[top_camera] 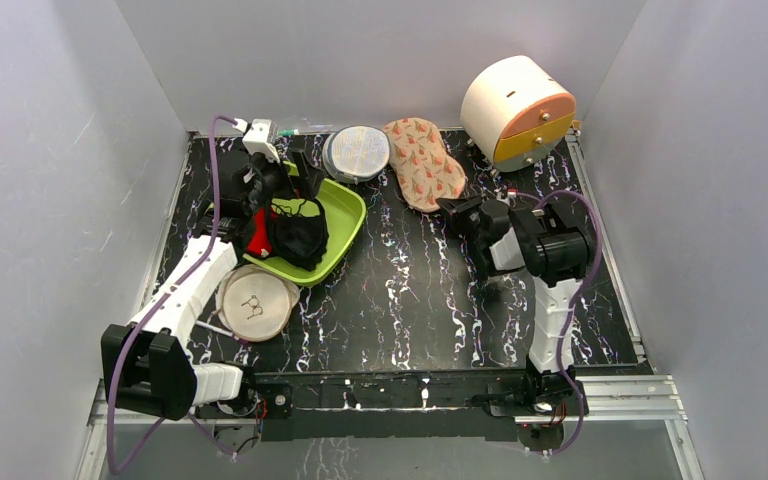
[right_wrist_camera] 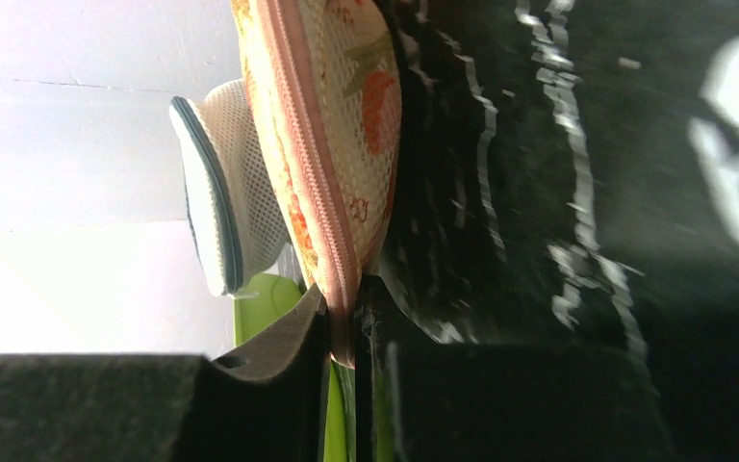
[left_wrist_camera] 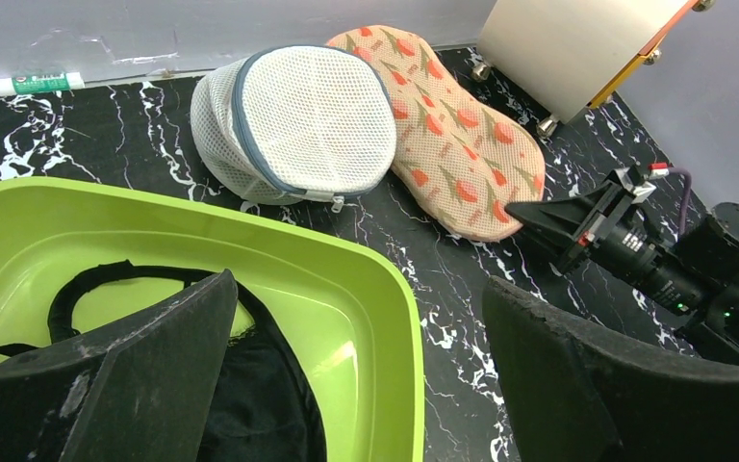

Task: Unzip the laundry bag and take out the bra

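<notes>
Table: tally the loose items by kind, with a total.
Laundry bags: 3 (peanut-shaped strawberry-print beige pouch, round grey-rimmed white mesh bag, round cream mesh disc)
Garments: 2 (black bra, bright red garment)
Lime-green plastic basin: 1
Cream drum with orange face: 1
White-green tube: 1
Total: 8

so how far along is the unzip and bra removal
Nothing done yet: the laundry bag lies zipped, its zip closed. In hand: the right gripper pinches the bag's near end at the seam. Left: unzipping and pulling out the bra, which is not visible.
</notes>
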You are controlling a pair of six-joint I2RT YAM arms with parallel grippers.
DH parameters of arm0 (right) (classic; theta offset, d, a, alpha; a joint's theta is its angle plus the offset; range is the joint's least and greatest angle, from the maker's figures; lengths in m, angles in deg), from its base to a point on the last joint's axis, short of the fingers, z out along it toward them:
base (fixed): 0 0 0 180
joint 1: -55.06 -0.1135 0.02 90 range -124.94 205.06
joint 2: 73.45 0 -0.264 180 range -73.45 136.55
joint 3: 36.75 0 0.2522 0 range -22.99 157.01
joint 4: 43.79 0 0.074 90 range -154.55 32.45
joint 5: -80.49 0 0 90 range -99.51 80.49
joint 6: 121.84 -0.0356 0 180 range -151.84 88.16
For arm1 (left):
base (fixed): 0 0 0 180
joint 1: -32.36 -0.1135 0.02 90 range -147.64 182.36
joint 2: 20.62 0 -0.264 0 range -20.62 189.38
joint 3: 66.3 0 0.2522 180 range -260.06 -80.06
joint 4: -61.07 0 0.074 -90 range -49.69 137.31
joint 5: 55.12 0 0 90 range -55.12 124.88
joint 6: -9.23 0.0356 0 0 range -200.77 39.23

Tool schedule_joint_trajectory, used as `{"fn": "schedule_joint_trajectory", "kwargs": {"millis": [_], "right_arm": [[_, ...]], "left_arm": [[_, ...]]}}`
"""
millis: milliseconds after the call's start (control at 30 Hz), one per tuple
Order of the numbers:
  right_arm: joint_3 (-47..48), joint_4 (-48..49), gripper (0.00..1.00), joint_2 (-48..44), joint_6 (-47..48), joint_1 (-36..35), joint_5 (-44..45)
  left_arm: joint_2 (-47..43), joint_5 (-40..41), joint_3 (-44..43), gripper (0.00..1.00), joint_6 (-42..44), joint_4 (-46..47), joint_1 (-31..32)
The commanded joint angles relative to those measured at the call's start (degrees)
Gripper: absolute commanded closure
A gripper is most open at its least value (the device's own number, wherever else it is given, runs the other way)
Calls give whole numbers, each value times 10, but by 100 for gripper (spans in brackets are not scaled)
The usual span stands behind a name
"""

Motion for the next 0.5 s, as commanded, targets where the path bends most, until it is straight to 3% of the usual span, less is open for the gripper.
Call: {"fn": "schedule_joint_trajectory", "kwargs": {"millis": [0,167,300,467], "right_arm": [[-50,87,96,-38,11,30,-62],[-82,87,98,-68,64,60,-200],[-160,86,100,-129,88,91,-286],[-195,-113,100,-262,187,108,-335]], "left_arm": [[0,-16,-4,2,1,20,-3],[16,-29,-8,2,-9,24,-3],[40,-48,-14,2,-21,24,-2],[68,-57,-29,10,-9,11,28]]}}
